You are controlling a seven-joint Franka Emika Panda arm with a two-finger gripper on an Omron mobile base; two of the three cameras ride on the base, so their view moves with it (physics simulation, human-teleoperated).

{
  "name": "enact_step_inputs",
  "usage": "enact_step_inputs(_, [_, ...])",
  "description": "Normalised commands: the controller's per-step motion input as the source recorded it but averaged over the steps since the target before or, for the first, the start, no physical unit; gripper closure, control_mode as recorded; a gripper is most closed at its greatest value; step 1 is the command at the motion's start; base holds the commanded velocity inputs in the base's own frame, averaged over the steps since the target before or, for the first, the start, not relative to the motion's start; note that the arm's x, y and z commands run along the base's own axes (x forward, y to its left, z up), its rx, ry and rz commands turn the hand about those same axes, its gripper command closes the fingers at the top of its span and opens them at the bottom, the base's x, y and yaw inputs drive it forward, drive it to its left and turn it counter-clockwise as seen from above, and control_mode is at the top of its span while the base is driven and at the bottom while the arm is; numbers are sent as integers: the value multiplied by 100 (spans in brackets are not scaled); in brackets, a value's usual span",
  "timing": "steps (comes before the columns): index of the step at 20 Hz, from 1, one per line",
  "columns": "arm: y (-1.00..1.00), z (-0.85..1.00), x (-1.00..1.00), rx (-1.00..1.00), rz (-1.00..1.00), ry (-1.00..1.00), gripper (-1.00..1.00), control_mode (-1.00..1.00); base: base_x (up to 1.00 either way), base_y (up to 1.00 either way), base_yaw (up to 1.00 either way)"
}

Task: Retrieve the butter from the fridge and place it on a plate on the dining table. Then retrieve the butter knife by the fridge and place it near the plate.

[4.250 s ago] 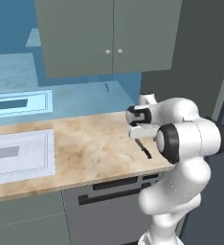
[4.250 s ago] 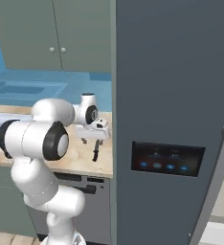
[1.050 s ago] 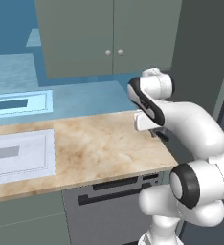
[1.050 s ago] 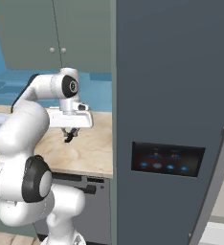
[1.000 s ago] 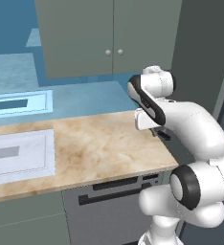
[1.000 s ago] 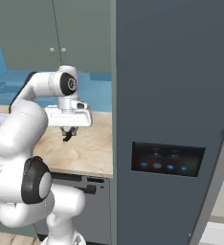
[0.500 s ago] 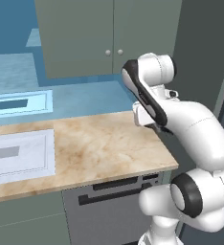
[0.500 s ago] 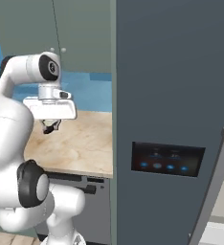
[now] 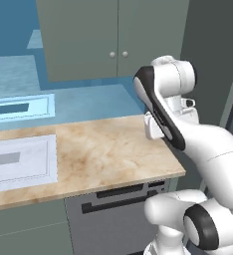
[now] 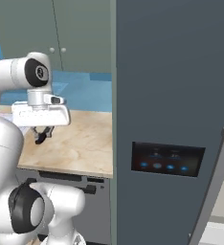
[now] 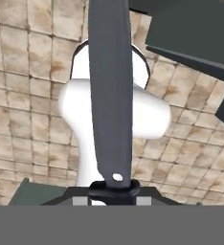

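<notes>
Dark knife (image 11: 109, 95) hangs clamped in the gripper (image 10: 39, 137), raised in front of the beige counter (image 10: 80, 143) beside the fridge (image 10: 176, 95).

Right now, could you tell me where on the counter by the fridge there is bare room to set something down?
The beige counter is bare from the white sink across to its right edge, and from the blue backsplash to the front edge. It is bare at the far right corner too, and the gripper holding the butter knife hangs in front of the counter, over the floor.
</notes>
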Motion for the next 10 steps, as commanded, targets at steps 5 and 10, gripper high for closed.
enact_step_inputs(5, [0,0,-12,1,0,-5,100,100,-5,4,0])
enact_step_inputs(10, [0,0,0,0,0,0,100,100,-73,1,0])
